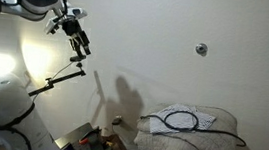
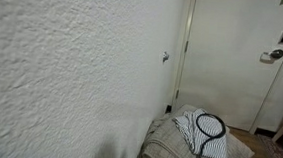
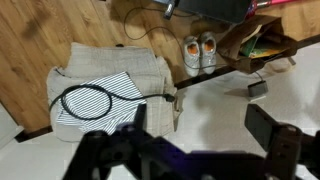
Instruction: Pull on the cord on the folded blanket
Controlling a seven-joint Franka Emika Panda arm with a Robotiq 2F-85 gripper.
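Black cord point(image 3: 150, 96) looped on the striped patch point(image 3: 100, 104) of the folded blanket point(image 3: 105, 58), jaws wide apart, high above, touching nothing

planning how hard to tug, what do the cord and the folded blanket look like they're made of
Cord: probably rubber- or plastic-sheathed cable; thin, black, smooth, holding a springy oval loop. Folded blanket: soft fabric, matte beige, judging by wrinkles and slumped folds; its paler striped patch looks like cloth too.
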